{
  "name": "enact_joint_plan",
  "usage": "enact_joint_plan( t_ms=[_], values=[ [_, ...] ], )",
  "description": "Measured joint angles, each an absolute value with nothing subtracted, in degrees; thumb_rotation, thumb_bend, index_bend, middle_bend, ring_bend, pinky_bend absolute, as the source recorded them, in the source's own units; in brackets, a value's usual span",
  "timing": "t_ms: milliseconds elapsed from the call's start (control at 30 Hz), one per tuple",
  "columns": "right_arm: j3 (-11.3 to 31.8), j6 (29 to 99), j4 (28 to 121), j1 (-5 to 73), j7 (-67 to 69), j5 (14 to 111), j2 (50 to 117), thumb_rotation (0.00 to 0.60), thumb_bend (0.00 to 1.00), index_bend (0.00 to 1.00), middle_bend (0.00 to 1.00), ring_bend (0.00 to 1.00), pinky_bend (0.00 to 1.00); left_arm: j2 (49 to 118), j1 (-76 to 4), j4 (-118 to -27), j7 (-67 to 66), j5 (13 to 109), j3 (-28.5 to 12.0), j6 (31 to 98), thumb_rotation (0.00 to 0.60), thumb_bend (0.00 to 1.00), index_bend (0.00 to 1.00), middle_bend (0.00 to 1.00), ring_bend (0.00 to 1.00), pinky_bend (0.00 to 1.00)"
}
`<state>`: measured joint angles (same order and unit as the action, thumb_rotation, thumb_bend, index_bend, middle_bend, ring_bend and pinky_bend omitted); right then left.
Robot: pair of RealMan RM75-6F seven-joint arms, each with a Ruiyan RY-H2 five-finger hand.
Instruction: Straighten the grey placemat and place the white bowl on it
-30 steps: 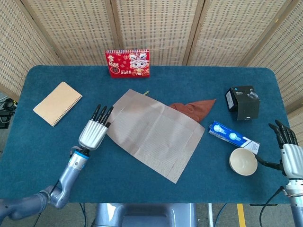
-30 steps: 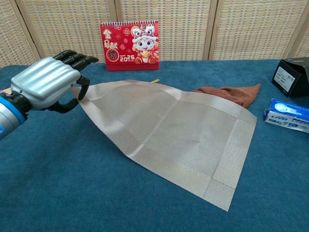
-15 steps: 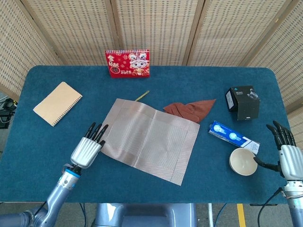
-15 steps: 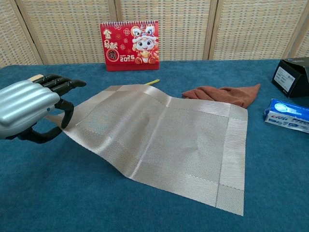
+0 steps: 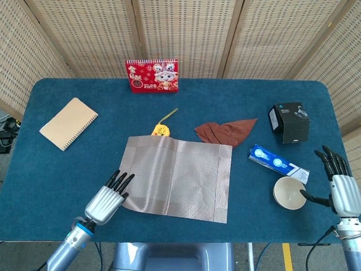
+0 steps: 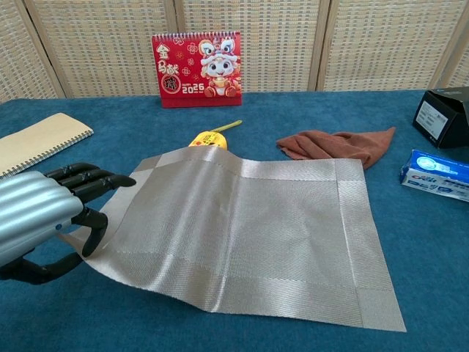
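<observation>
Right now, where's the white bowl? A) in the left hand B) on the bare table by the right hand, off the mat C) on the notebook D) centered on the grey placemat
B: the white bowl sits on the blue table next to the right hand, well clear of the grey placemat, whose near left corner the left hand grips.

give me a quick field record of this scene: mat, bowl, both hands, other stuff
placemat: grey, roughly squared to the table edge, near-left corner lifted
left robot hand: pinches the mat's near-left corner
white bowl: on the table, right of the mat, not on it
right robot hand: open, beside the bowl
other: calendar, notebook, brown cloth, black box, yellow item at the mat's far edge
</observation>
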<state>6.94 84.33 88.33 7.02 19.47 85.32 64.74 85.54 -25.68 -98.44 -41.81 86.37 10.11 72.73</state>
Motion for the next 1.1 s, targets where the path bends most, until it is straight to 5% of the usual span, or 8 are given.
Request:
enact_joint_plan(
  t_ms=[833, 933, 1033, 1100],
  values=[
    [6.67, 84.29, 88.29, 7.03, 19.37, 85.44, 64.73, 0.600, 0.15, 0.13, 0.00, 0.00, 0.00, 85.13, -23.02, -98.64, -38.00, 93.63, 12.44, 69.76, 0.600, 0.60, 0.58, 0.00, 0.00, 0.00],
    [6.64, 84.22, 88.29, 7.04, 19.34, 85.42, 64.76, 0.600, 0.15, 0.13, 0.00, 0.00, 0.00, 84.95, -22.70, -98.28, -38.22, 94.02, 12.34, 69.76, 0.600, 0.55, 0.43, 0.00, 0.00, 0.00],
    [6.57, 84.06, 88.34, 7.05, 19.21, 85.34, 64.77, 0.600, 0.15, 0.13, 0.00, 0.00, 0.00, 84.59, -22.51, -98.18, -37.82, 94.14, 12.23, 69.62, 0.600, 0.38, 0.10, 0.00, 0.00, 0.00],
    [6.54, 84.01, 88.35, 7.05, 19.12, 85.30, 64.77, 0.600, 0.15, 0.13, 0.00, 0.00, 0.00, 84.34, -22.48, -98.17, -37.17, 94.26, 12.16, 69.58, 0.600, 0.33, 0.03, 0.00, 0.00, 0.00]
  ],
)
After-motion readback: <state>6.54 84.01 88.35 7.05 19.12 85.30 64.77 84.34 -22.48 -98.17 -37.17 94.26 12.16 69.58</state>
